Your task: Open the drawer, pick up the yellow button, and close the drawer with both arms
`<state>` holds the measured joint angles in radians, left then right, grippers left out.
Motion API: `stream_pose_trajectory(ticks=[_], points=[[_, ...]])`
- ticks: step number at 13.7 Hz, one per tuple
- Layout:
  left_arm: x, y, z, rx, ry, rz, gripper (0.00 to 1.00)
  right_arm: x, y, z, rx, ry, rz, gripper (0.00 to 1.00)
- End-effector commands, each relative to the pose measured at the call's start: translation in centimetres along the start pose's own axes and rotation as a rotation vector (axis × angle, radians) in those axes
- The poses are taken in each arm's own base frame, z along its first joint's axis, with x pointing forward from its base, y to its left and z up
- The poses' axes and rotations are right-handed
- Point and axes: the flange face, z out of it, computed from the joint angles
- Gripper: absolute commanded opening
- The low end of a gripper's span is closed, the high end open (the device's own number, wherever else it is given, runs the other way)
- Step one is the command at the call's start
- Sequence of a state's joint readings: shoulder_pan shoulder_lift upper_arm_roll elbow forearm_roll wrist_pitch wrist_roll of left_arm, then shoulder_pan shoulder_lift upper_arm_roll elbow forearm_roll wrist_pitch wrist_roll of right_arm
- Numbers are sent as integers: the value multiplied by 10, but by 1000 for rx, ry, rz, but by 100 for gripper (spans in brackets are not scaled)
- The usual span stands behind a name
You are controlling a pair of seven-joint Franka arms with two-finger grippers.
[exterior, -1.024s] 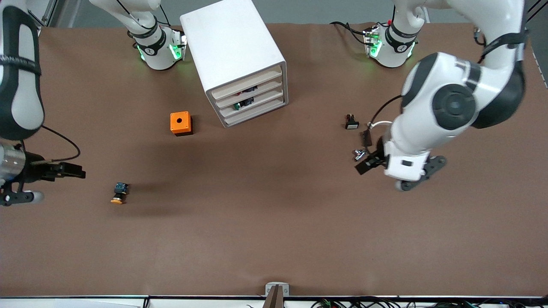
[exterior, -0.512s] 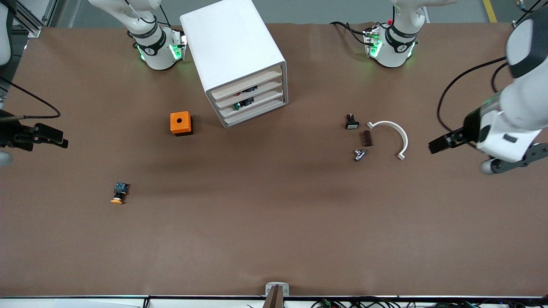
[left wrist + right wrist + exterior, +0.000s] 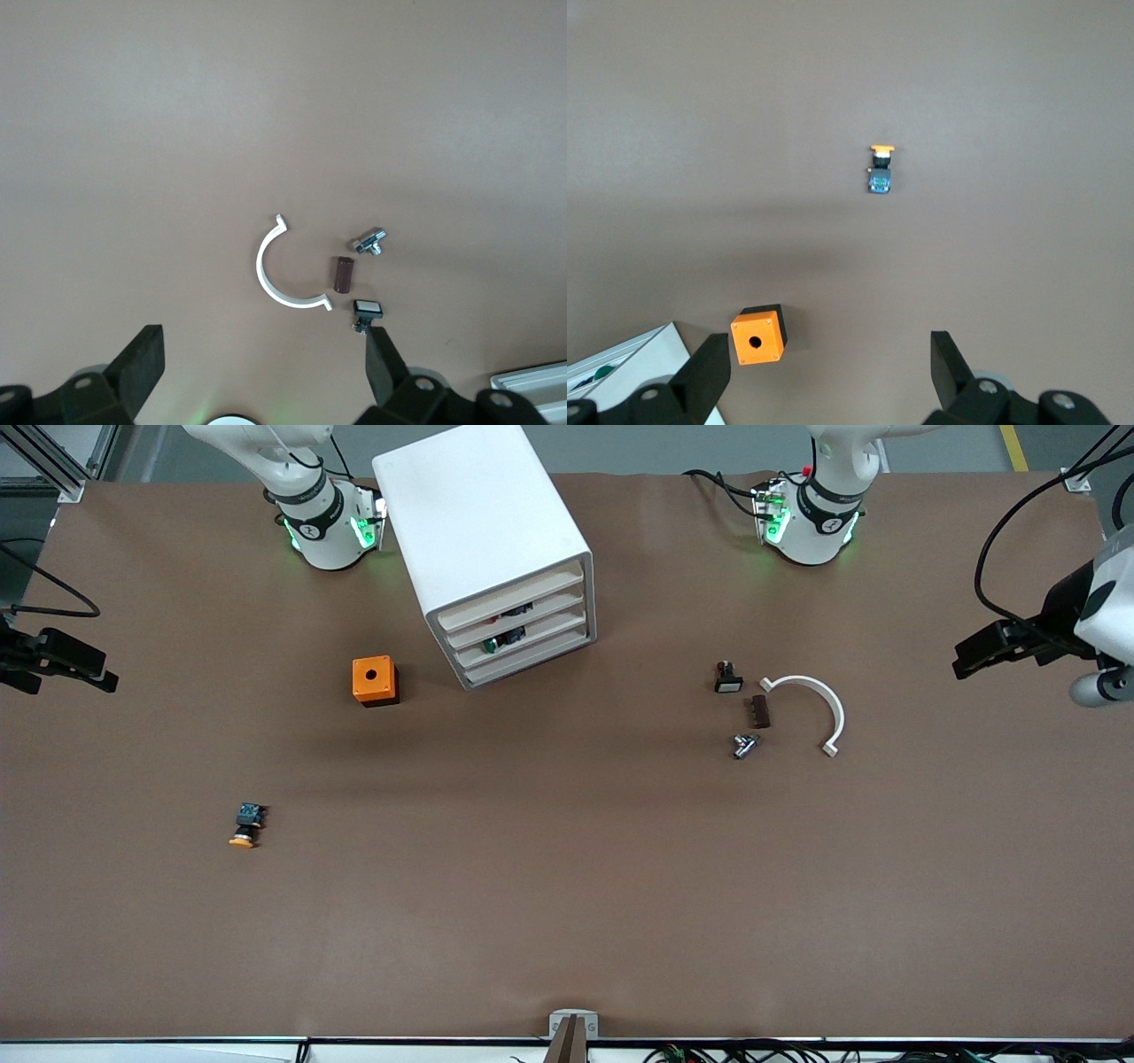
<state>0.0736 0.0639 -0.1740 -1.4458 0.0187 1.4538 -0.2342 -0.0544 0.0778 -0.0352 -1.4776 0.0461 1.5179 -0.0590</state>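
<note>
The white cabinet [image 3: 483, 531] stands at the table's back middle; its top drawer [image 3: 509, 600] is pushed in flush with the two below. The orange-capped button [image 3: 245, 825] lies on the table toward the right arm's end, nearer the front camera than the orange cube; it also shows in the right wrist view [image 3: 880, 171]. My right gripper [image 3: 66, 662] is open and empty, high over the table's edge at the right arm's end. My left gripper [image 3: 997, 648] is open and empty, high over the left arm's end.
An orange cube with a hole [image 3: 374, 680] sits beside the cabinet. A white curved clip [image 3: 811, 704], a brown block [image 3: 760, 711], a metal bolt [image 3: 744, 745] and a small white-capped switch [image 3: 727, 677] lie toward the left arm's end.
Both arms have swung outward and up, away from the table's middle toward their own ends. The left arm uncovered the white clip. Nothing on the table moved.
</note>
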Motion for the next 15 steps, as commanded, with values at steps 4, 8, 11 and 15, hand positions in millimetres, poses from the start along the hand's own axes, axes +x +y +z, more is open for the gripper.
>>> stream_pose_trajectory(ticks=[4,8,11,15], points=[[-48,-9,8,-15,13,39,100,-5,-15,5,-78,-17,-9,100],[-55,-7,4,-8,-2,46,100,-2,-8,4,-87,1,-4,100],[-55,-4,-1,1,11,53,100,-1,0,5,-86,9,15,100],[-54,-3,-8,1,14,56,100,-1,1,6,-84,9,17,100]])
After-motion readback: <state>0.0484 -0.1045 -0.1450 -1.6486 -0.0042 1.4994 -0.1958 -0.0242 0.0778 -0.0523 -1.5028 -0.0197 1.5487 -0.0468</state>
